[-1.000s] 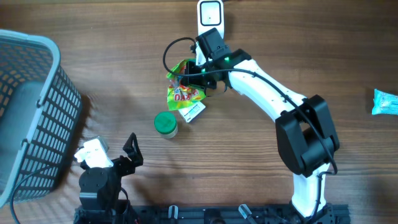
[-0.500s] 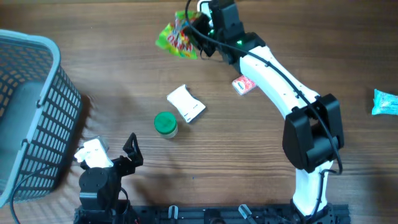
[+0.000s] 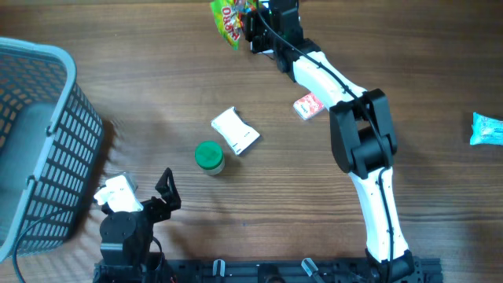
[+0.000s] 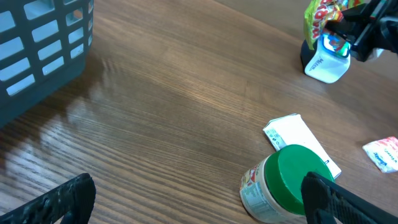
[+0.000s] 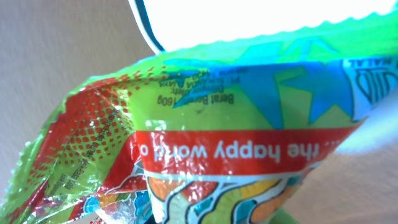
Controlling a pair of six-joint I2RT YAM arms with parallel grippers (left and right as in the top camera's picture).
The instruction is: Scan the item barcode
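Grey basket (image 3: 71, 134) standing at nine o'clock; green-lidded jar (image 3: 209, 156) sitting beside white packet (image 3: 236, 130); blue packet (image 3: 487, 128) lying at three o'clock.

I'm seeing a bright green bag (image 3: 225, 17) with a red band, a green-lidded jar (image 3: 209, 156), a grey lattice basket (image 3: 71, 145) and a brown woodgrain table (image 3: 157, 79).

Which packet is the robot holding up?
The green candy bag, in the jaws of the right gripper. The white packet, red sachet and blue packet lie on the table.

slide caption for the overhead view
Right gripper holds a green snack bag at the frame's top; green-lidded jar and white packet sit mid-frame.
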